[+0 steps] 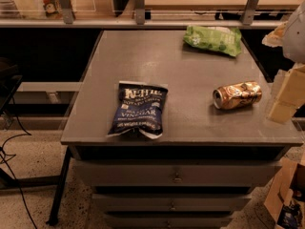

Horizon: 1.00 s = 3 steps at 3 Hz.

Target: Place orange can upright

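The orange can (237, 95) lies on its side on the right part of the grey table (190, 66). Its silver top faces left and its body points right, slightly away from me. It is shiny copper-orange with pale swirls. My gripper (283, 101) comes in from the right edge of the view. It hangs over the table's right side, just right of the can, apart from it and holding nothing. Part of the gripper is cut off by the frame edge.
A dark blue Kettle chip bag (138, 109) lies flat near the table's front left. A green chip bag (213, 39) lies at the back right. Drawers (177, 175) sit under the tabletop. A shelf rail (138, 20) runs behind the table, and a cardboard box (288, 199) stands on the floor at the right.
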### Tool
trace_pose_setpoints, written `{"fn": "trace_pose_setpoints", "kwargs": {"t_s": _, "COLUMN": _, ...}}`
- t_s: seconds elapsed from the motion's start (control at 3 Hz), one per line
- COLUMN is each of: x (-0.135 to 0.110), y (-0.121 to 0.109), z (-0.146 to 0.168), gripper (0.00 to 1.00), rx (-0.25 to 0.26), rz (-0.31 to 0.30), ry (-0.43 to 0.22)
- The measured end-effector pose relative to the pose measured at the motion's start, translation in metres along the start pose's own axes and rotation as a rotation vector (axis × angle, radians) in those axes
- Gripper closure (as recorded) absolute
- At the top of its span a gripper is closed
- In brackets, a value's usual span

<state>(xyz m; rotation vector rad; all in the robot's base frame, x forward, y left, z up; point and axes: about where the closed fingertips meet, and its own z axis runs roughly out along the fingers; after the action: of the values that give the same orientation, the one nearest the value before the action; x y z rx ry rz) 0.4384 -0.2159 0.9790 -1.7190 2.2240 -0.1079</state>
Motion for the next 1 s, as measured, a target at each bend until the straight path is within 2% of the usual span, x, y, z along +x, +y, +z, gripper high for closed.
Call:
{"fn": "trace_pose_setpoints", "kwargs": {"t_s": 0.33, "x": 0.000, "y": 0.000, "z": 0.000, "gripper": 0.00, "rx": 0.000, "rz": 0.000, "ry": 0.000}}
{"fn": "trace_pose_setpoints", "kwargs": {"t_s": 0.67, "x": 0.004, "y": -0.008, "z": -0.001, "gripper": 0.00, "rx": 0.027, "rz": -0.010, "ry": 0.021}}
{"fn": "trace_pose_setpoints", "kwargs": {"t_s": 1.0, "x": 0.011, "y": -0.030, "z": 0.010, "gripper": 0.00, "rx": 0.042, "rz": -0.051, "ry": 0.065}}
